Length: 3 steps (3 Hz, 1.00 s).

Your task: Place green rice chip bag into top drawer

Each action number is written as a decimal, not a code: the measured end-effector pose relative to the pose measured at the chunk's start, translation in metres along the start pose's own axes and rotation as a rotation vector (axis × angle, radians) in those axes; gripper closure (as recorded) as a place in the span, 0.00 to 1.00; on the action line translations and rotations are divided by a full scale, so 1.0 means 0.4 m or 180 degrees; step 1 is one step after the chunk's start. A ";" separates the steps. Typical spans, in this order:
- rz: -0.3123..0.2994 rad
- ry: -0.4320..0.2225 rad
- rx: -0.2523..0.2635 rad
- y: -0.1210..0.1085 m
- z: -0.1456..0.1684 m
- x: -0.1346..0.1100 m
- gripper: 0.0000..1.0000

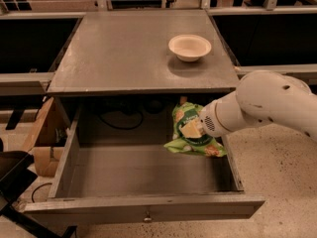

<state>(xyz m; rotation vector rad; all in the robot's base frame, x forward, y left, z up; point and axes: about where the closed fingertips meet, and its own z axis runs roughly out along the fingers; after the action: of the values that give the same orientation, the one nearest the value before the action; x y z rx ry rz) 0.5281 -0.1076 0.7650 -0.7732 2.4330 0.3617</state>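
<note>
The top drawer (129,171) is pulled wide open below the grey counter, its flat front and small knob (146,217) nearest me. The green rice chip bag (197,145) hangs crumpled inside the drawer's right side, at or just above the floor. My gripper (192,129) reaches in from the right on the white arm (267,103) and is opening at the bag's upper middle. The bag's back side is hidden.
A small cream bowl (189,47) sits on the counter top (124,53) at the back right. A black cable (119,122) loops behind the drawer's back. A cardboard box (42,133) and a dark object (12,175) stand left of the drawer.
</note>
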 end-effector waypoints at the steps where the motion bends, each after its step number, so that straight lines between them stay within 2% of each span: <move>1: 0.0000 0.0000 0.0000 0.000 0.000 0.000 0.00; 2: 0.0000 0.0000 0.0000 0.000 0.000 0.000 0.00; 3: -0.0064 -0.0093 -0.0040 0.004 -0.040 -0.008 0.00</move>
<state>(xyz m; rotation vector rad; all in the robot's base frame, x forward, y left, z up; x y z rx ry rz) 0.5225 -0.1114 0.7800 -0.7919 2.3963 0.3783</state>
